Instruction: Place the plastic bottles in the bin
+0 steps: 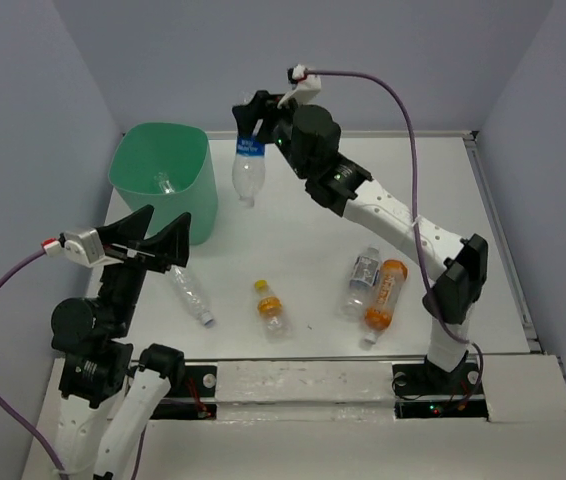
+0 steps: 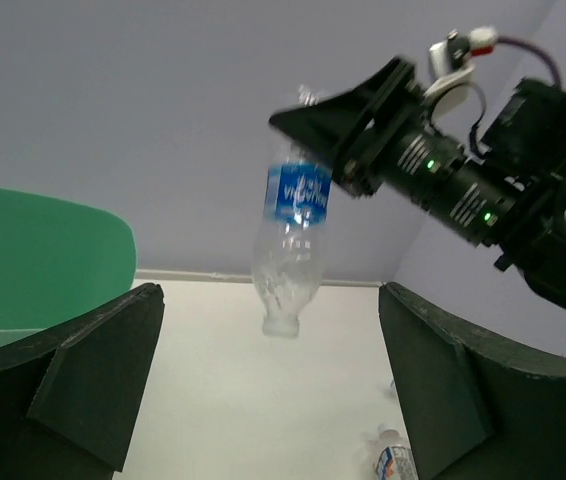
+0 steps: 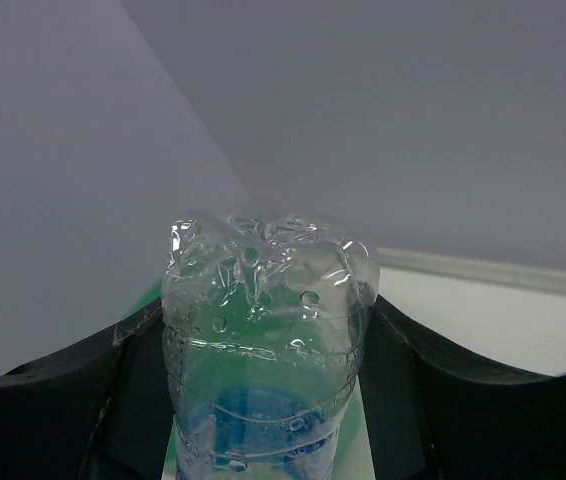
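Clear blue-labelled bottle (image 1: 249, 170) hangs cap-down, pinched at its base by right gripper (image 1: 247, 127), just right of green bin (image 1: 195, 190). Left gripper (image 1: 163, 228) spread wide, empty, near bin's front.

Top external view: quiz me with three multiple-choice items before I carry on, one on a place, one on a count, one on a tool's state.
1. Where is the blue-labelled bottle that the right tool grips?
A. In the air, just right of the bin
B. Lying in the bin
C. On the table by the arm bases

2. How many bottles lie on the table?
A. Two
B. Four
C. Six

3. How is the left tool?
A. Shut on a bottle
B. Open, holding nothing
C. Shut on the bin's rim

Key:
1 A, it hangs neck down beside the bin's wall.
2 B, a clear one, a yellow-capped one, a pale-labelled one and an orange-labelled one.
3 B, its fingers stand wide apart, gripping nothing.
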Controlling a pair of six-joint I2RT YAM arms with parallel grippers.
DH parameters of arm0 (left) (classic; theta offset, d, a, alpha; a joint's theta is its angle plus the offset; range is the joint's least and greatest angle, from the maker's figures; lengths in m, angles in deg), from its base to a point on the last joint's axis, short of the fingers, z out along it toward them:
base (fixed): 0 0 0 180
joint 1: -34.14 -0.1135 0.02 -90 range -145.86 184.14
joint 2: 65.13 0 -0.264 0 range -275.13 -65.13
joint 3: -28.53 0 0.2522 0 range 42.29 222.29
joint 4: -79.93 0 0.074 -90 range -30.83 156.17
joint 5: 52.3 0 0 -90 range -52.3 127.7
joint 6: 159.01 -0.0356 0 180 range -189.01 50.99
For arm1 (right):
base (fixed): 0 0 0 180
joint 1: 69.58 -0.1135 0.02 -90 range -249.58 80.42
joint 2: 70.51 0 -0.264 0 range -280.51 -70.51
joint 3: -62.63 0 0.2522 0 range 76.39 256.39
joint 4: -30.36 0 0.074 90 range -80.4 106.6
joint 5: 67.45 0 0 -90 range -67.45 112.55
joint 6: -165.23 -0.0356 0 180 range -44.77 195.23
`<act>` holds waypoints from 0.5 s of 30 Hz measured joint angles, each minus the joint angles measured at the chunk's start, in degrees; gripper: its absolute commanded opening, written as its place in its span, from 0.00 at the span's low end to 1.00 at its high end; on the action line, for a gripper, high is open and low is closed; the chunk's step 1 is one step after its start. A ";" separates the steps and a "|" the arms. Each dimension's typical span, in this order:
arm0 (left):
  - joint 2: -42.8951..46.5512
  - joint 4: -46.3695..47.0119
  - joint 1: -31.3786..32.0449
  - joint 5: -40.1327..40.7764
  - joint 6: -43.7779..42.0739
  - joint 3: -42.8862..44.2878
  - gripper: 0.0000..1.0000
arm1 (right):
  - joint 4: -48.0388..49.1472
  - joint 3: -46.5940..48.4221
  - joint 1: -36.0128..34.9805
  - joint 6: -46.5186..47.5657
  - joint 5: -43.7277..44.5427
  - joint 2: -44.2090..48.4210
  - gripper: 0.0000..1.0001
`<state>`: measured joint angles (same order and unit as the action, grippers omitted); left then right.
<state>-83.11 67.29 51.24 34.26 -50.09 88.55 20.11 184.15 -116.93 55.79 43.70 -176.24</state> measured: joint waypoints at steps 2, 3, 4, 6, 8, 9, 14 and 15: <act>0.00 0.94 0.76 2.03 0.33 -1.46 0.99 | 4.33 9.49 0.02 1.05 -2.19 -4.39 0.53; 0.00 1.03 1.14 3.10 0.48 -2.19 0.99 | 5.16 13.40 0.02 1.27 -3.02 -6.51 0.52; 0.00 1.03 1.36 3.85 0.52 -2.67 0.99 | 6.71 17.70 0.02 1.31 -3.96 -9.18 0.51; 0.17 0.76 2.01 5.81 0.52 -3.19 0.99 | 9.35 25.51 0.07 0.96 -5.53 -14.32 0.50; 0.52 0.72 2.69 7.28 0.50 -3.19 0.99 | 12.81 32.26 0.13 -0.44 -7.23 -20.50 0.50; 0.74 0.72 3.04 8.11 0.50 -3.19 0.99 | 14.32 33.68 0.13 -0.98 -7.78 -23.08 0.50; 1.40 0.74 5.11 10.25 0.48 -3.19 0.99 | 21.35 38.60 -0.39 -3.10 -8.57 -33.77 0.50; 1.40 0.68 5.51 10.84 0.46 -3.19 0.99 | 22.03 39.58 -0.48 -3.34 -8.57 -35.58 0.50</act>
<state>-81.71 67.97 56.75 45.10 -49.63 85.36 42.14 223.74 -117.41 52.44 35.13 -211.82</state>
